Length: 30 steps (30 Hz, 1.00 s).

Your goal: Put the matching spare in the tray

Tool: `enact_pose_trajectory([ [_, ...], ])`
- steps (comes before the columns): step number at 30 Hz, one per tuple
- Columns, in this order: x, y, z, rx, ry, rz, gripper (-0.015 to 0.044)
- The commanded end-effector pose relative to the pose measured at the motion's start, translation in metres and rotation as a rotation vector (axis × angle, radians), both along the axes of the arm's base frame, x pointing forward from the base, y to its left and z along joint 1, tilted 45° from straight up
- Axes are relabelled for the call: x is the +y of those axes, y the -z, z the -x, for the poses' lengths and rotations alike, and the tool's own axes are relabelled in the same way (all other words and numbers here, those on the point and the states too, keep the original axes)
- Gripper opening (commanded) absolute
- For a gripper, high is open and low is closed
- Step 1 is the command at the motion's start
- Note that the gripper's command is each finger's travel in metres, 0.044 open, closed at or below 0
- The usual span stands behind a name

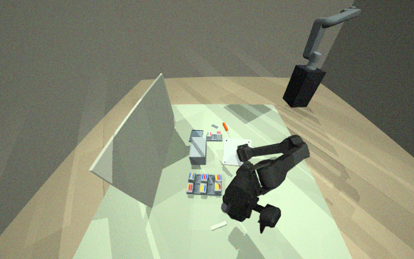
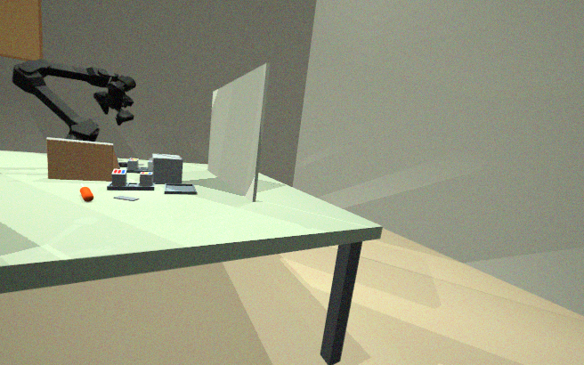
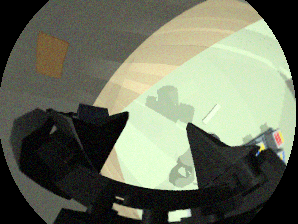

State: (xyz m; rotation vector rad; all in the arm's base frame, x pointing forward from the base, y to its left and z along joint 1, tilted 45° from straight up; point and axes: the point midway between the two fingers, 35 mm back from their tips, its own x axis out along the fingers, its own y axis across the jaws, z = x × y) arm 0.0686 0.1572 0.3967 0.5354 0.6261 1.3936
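Observation:
My gripper is open and empty, high above the table, near the white bar's end. A grey box, seemingly the mounted unit, stands on the table; no code is readable on the sides in view. The shallow dark grey tray lies against it and looks empty. Several spares with coloured stripes, such as a red-striped one, sit in the larger grey rack, partly seen in the wrist view. Two more spares, one of them this one, sit in the small rack.
A tall upright grey panel stands beside the box and racks. A white board with a brown back stands near the arm. An orange-handled screwdriver, a small grey plate and a white bar lie about.

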Motion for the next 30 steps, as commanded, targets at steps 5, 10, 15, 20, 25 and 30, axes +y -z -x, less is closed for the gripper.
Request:
enact_pose_trajectory([
  [5,0.0,0.0,0.0,0.0,0.0,0.0,0.044],
  [10,-0.003,0.008,-0.031,-0.05,0.111,0.055,0.044],
  [15,-0.023,0.019,-0.104,0.017,0.271,0.149,0.044],
  [20,-0.058,0.041,-0.17,0.098,0.403,0.248,0.044],
  [25,-0.103,0.072,-0.221,0.186,0.498,0.339,0.044],
  [30,-0.152,0.111,-0.257,0.279,0.572,0.401,0.044],
])
